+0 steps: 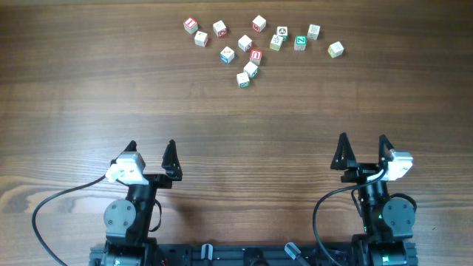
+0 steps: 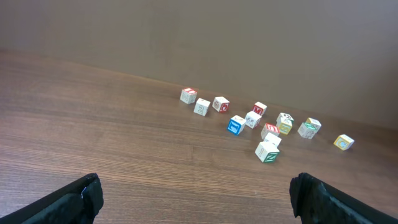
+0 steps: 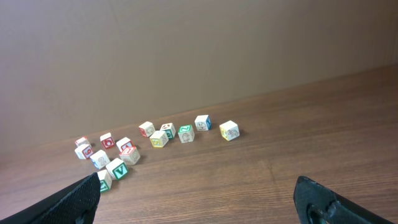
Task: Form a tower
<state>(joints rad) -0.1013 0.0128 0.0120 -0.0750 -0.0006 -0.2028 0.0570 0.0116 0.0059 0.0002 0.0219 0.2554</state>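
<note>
Overhead: about 14 alphabet cubes (image 1: 244, 43) are scattered on the wooden surface (image 1: 236, 118) at 12 o'clock, none yet stacked. The left pincer (image 1: 151, 145) at 7 o'clock and the right pincer (image 1: 362, 139) at 5 o'clock are held wide open, empty, well apart from them.

Left wrist: the cluster is seen at 1 o'clock.

Right wrist: the cluster is seen at 8 o'clock, a yellow-edged cube (image 3: 229, 130) set at its right end.

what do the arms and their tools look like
Both arms are black with round joint housings. The left tool and right tool each have two pointed black fingers, a white camera block beside the wrist, and a looping black cable.
</note>
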